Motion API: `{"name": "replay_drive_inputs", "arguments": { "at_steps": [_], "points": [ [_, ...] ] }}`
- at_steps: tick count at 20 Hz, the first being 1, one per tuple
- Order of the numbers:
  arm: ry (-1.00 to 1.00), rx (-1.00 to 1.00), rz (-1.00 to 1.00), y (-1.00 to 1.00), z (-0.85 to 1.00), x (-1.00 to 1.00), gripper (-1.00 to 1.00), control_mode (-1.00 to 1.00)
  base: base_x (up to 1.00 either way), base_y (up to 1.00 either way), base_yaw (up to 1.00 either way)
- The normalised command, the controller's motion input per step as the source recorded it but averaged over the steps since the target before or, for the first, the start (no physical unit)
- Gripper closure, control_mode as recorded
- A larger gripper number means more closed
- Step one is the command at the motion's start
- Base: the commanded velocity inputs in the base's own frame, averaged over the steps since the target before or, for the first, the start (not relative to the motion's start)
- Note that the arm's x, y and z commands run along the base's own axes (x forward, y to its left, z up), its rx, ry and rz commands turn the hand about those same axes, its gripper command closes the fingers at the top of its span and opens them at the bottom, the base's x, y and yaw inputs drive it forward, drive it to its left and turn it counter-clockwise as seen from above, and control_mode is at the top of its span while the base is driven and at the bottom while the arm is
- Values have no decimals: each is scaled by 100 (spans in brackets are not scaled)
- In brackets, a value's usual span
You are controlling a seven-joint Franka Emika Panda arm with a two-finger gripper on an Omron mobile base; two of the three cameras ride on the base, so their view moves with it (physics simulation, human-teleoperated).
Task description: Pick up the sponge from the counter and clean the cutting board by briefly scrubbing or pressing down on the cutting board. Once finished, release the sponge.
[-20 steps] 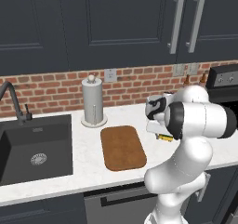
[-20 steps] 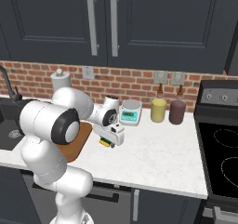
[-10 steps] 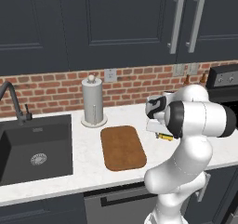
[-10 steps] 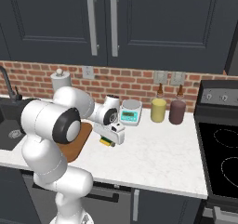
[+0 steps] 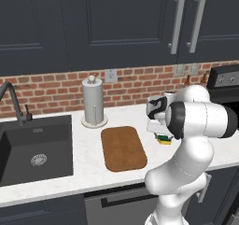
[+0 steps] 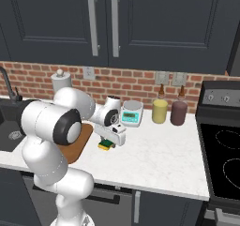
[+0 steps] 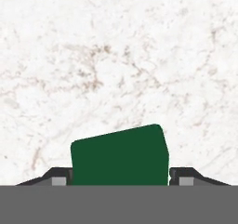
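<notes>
The arm's folded low, wrist pointing straight down at the counter (image 6: 159, 150). The gripper (image 7: 120, 175) has its 2 fingertips (image 7: 58, 176) either side of the sponge (image 7: 120, 155), just right of the cutting board (image 5: 123, 147). Can't tell whether they're squeezing it.

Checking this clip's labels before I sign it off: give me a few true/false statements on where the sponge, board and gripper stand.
1. The sponge lies on the cutting board. False: it sits on the counter, beside the board.
2. The gripper straddles the sponge, a fingertip at each side. True.
3. The paper towel roll stands behind the board. True.
4. The kitchen scale sits in the sink. False: it stands on the counter by the brick wall.
</notes>
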Motion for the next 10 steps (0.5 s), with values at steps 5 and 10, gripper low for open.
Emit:
{"name": "replay_drive_inputs", "arguments": {
  "at_steps": [5, 10],
  "points": [
    [0, 0, 0, 0, 0, 0, -100, -100, 0, 0, 0],
    [0, 0, 0, 0, 4, 0, -100, -100, 0, 0, 0]
  ]
}}
